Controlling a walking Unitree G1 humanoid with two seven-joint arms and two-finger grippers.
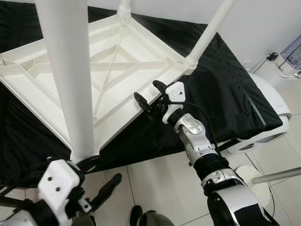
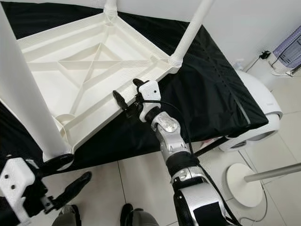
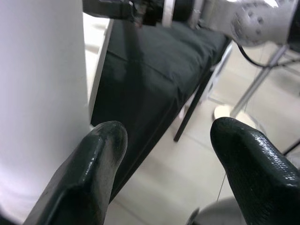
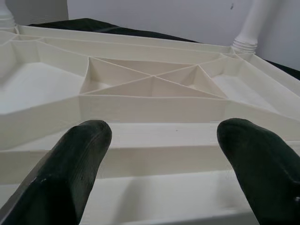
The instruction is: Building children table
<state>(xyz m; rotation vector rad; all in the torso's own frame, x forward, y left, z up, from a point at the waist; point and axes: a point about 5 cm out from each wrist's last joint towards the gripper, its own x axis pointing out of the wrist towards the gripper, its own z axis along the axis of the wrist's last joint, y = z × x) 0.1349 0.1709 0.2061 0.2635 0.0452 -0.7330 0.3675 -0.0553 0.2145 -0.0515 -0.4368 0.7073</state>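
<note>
Right end effector (image 1: 149, 93): released, fingers spread, poised at the near-right edge of the tabletop, not touching as far as can be judged.
Left end effector (image 1: 96, 176): released, fingers apart, low beside the foot of the near leg; one finger close to it, contact unclear.
Tabletop (image 1: 117, 61): white plastic, upside down, ribbed underside up, lying on the black cover.
Near leg (image 1: 66, 70): upright in the near corner socket; two more legs (image 1: 209, 30) upright at far corners.
Black cover (image 1: 225, 89): draped over a bench-like frame, white floor tiles below.
Handling: probably light, stiff, smooth and somewhat slippery; best held by the rim wall or low on a leg near its socket.
Hidden: leg tops cut off; fourth corner out of frame; seating depth of legs not discernible.
</note>
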